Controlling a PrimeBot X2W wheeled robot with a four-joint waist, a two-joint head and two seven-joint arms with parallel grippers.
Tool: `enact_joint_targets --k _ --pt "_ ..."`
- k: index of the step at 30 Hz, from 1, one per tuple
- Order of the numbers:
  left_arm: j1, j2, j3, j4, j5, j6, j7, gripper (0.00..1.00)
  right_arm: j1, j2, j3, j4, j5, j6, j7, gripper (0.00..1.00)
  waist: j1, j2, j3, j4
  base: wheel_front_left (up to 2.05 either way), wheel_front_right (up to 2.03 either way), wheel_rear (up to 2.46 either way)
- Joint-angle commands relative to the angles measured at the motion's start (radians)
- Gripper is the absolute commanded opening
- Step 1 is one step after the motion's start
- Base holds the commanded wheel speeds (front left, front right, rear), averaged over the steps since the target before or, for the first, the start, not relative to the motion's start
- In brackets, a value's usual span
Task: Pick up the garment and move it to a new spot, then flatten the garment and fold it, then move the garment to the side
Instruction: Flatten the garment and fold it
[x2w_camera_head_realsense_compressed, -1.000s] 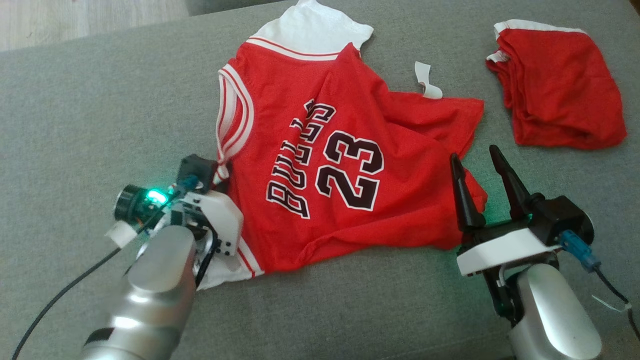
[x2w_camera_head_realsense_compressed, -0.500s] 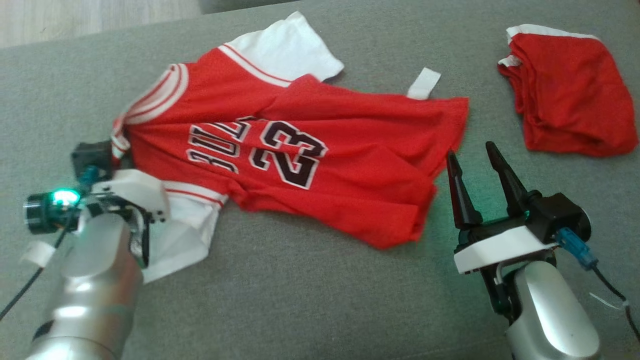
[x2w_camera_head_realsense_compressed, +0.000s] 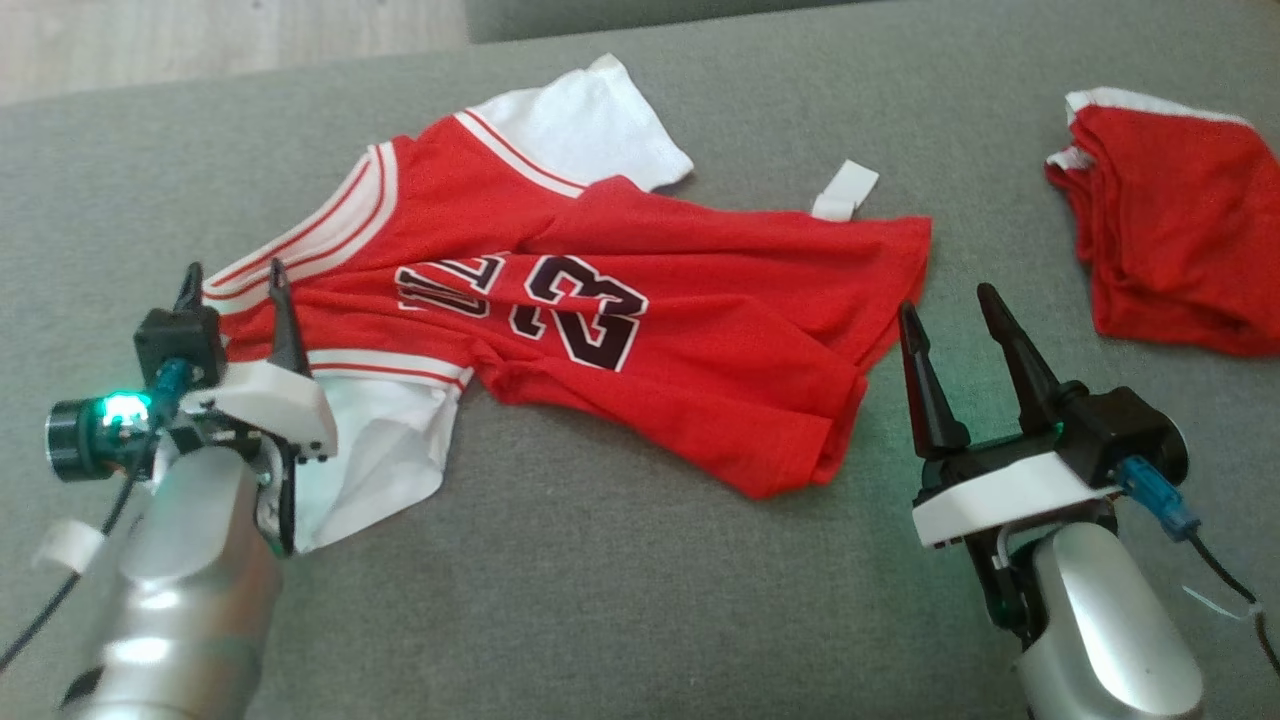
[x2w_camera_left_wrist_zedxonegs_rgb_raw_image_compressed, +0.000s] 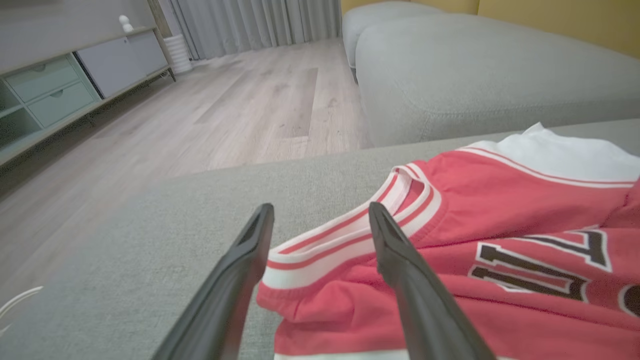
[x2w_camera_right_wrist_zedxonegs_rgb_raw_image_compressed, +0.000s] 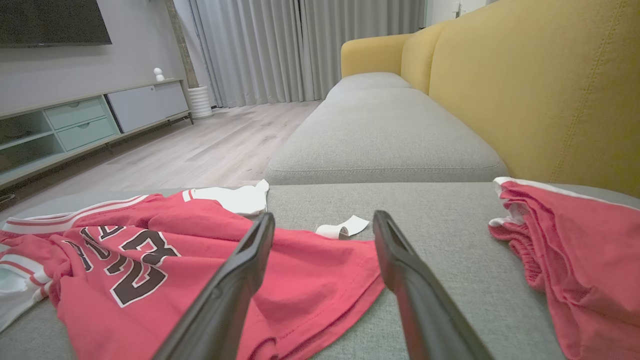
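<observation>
The garment (x2w_camera_head_realsense_compressed: 700, 300) is a red jersey numbered 23 with white sleeves, lying crumpled and stretched sideways on the grey sofa seat (x2w_camera_head_realsense_compressed: 600, 600). My left gripper (x2w_camera_head_realsense_compressed: 235, 290) is open at its left end, one finger on each side of the striped collar (x2w_camera_left_wrist_zedxonegs_rgb_raw_image_compressed: 350, 235), holding nothing. The collar lies slack on the cushion in the left wrist view, with the jersey (x2w_camera_left_wrist_zedxonegs_rgb_raw_image_compressed: 500, 210) spreading to the right. At the garment's lower right corner, my right gripper (x2w_camera_head_realsense_compressed: 950, 308) stands open and empty. In the right wrist view the jersey's hem (x2w_camera_right_wrist_zedxonegs_rgb_raw_image_compressed: 190, 215) lies under that gripper (x2w_camera_right_wrist_zedxonegs_rgb_raw_image_compressed: 324, 217).
Folded red shorts (x2w_camera_head_realsense_compressed: 1170, 240) lie at the far right, near the yellow backrest (x2w_camera_right_wrist_zedxonegs_rgb_raw_image_compressed: 525, 90). A white tag (x2w_camera_head_realsense_compressed: 845, 190) sticks out beyond the jersey's far edge. A second grey cushion (x2w_camera_right_wrist_zedxonegs_rgb_raw_image_compressed: 385, 135) lies beyond, and wooden floor (x2w_camera_left_wrist_zedxonegs_rgb_raw_image_compressed: 225, 110) past the seat's left edge.
My left gripper pulled the jersey's collar leftward, stretching the garment out, then opened and let it go. The head camera shifted a little. The right arm has stayed still.
</observation>
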Motion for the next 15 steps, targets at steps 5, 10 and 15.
enact_joint_targets --k 5,10,15 --pt "0.063 0.027 0.023 -0.182 0.009 -0.008 -0.020 1.00 -0.003 0.005 0.012 -0.031 -0.004 -0.001 -0.009 1.00 -0.0001 0.0000 -0.042 0.034 0.00 0.00 0.00" --pt "0.168 0.012 0.024 -0.368 0.018 -0.003 -0.020 1.00 0.010 0.005 0.005 -0.033 -0.004 -0.001 -0.009 1.00 -0.0001 0.0000 -0.068 0.057 0.00 0.00 0.00" --pt "0.302 -0.010 0.024 -0.568 0.026 0.010 -0.021 1.00 0.026 0.005 0.001 -0.038 -0.005 -0.001 -0.006 1.00 -0.0001 0.0000 -0.095 0.080 0.00 0.00 0.00"
